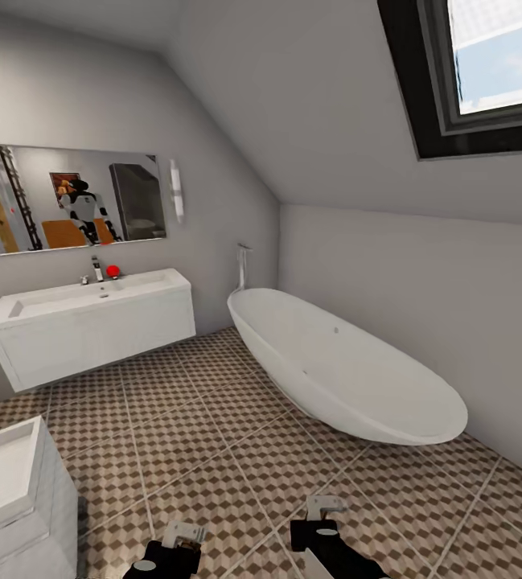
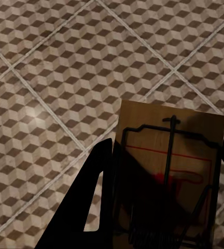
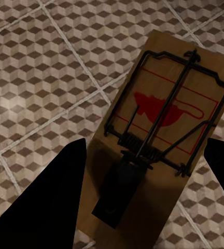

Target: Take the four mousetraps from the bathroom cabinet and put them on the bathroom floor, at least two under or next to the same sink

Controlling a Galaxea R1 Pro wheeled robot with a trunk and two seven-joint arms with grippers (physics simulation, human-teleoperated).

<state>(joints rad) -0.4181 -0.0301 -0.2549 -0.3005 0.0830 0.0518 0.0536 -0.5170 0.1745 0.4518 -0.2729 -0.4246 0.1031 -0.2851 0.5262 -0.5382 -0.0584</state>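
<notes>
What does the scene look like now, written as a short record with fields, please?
place: bathroom with patterned tile floor
left pincer: holds a mousetrap above the tiles
right pincer: holds a second mousetrap above the tiles
sink: wall-mounted, white, ahead to the left, with a gap beneath it
mirror: above the sink, reflecting the robot
bathtub: white, along the right wall
second white basin: near left edge of head view
traps on floor: none seen
</notes>
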